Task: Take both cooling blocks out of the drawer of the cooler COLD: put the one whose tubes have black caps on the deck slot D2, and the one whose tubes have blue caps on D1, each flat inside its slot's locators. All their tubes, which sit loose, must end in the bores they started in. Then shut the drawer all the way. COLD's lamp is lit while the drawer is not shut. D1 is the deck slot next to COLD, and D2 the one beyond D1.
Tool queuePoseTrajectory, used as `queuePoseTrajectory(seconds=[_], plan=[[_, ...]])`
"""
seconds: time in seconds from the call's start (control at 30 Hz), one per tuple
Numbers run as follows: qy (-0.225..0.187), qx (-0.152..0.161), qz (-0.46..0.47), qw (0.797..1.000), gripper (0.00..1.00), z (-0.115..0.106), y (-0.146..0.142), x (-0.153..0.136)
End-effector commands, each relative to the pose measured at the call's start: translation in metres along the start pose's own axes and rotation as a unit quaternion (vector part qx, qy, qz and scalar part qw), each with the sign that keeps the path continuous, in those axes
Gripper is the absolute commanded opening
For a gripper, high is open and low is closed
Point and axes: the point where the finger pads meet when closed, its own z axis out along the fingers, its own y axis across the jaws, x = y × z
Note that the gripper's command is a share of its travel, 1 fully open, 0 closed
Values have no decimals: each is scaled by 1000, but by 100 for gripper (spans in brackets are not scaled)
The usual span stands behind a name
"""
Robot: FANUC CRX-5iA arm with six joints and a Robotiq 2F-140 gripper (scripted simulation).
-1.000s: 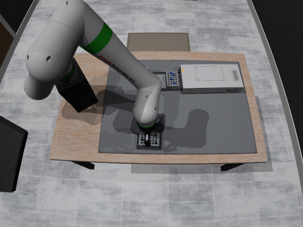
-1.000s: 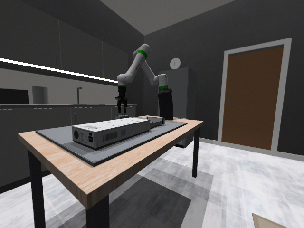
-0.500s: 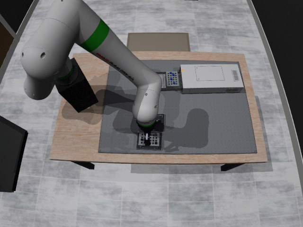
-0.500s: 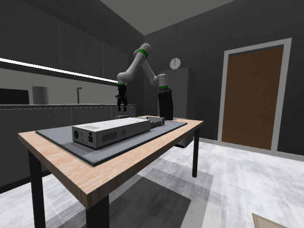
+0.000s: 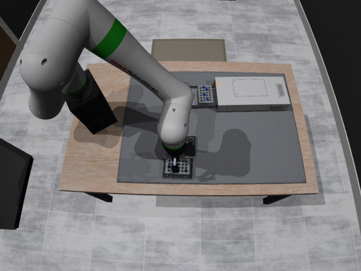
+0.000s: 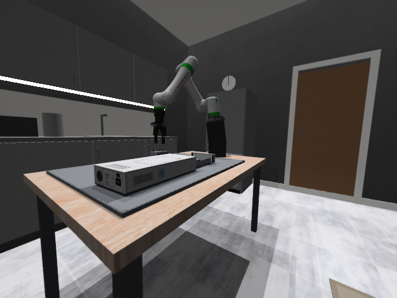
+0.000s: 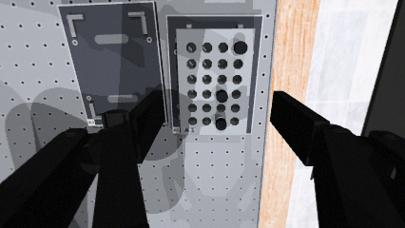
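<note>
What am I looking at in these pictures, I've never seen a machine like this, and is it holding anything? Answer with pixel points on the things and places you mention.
It is a one-armed robot (image 5: 140, 64) (image 6: 179, 80) with a two-fingered gripper (image 6: 159, 141) (image 7: 217, 105), standing open and holding nothing. One picture looks down from above, one across the table from a corner, and one from the wrist, past the fingers.

On the table's grey mat (image 5: 271, 145) (image 6: 77, 176) sits a white cooler box (image 5: 250, 90) (image 6: 147, 166), its drawer (image 5: 215, 106) (image 6: 205, 160) pulled out with a block of blue-capped tubes (image 5: 205, 94) inside. Below the gripper, a block of black-capped tubes (image 5: 183, 166) (image 7: 214, 71) sits on a dark deck slot (image 5: 177, 176) (image 7: 257, 57); a second slot (image 7: 114, 66) beside it has no block.
</note>
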Motion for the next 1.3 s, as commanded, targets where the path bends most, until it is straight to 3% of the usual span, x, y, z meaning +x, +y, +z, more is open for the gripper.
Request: queuePoseTrajectory(seconds=[0.0, 0.67, 1.07, 1.27], plan=[[1, 0, 0, 1000, 66, -4, 0, 1], [1, 0, 0, 1000, 66, -26, 0, 1], [1, 0, -133, 991, 66, -26, -43, 14], [1, 0, -212, 977, 66, -27, -68, 21]])
